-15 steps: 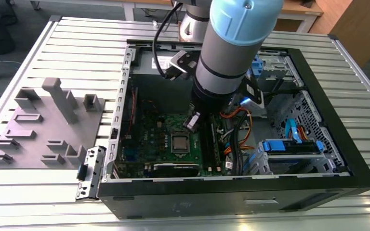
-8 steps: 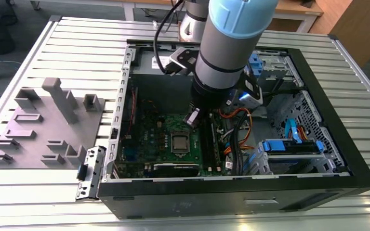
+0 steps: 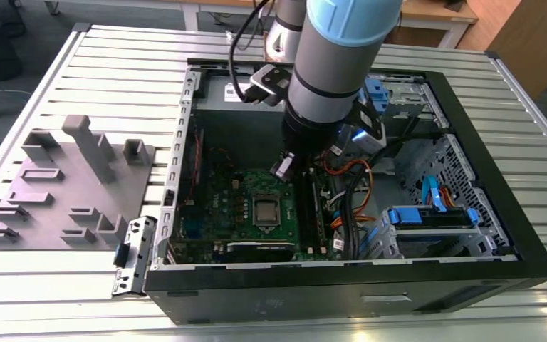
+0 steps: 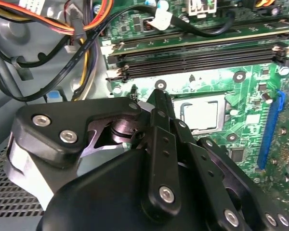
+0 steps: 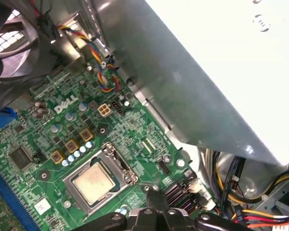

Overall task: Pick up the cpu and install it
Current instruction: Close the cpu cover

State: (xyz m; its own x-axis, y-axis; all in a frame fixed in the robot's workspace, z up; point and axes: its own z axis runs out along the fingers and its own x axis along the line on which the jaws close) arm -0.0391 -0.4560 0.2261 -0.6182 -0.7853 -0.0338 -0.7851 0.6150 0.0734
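The cpu (image 3: 267,211) lies flat in the metal-framed socket on the green motherboard (image 3: 219,203), inside the open computer case. Its silver-grey top shows in both wrist views (image 4: 198,115) (image 5: 94,185). My gripper (image 3: 283,169) hangs just above the board, beside the socket on the side nearer the memory slots. Its black fingers come together at the tip (image 4: 159,94) (image 5: 155,191). It is shut with nothing held, and it stands apart from the cpu.
A grey plastic tray (image 3: 65,185) with recesses and posts lies at the exterior view's left of the case. Memory slots (image 4: 197,55), a blue expansion slot (image 4: 269,130), orange and black cables (image 3: 350,192) and a grey metal box (image 5: 207,72) crowd the socket.
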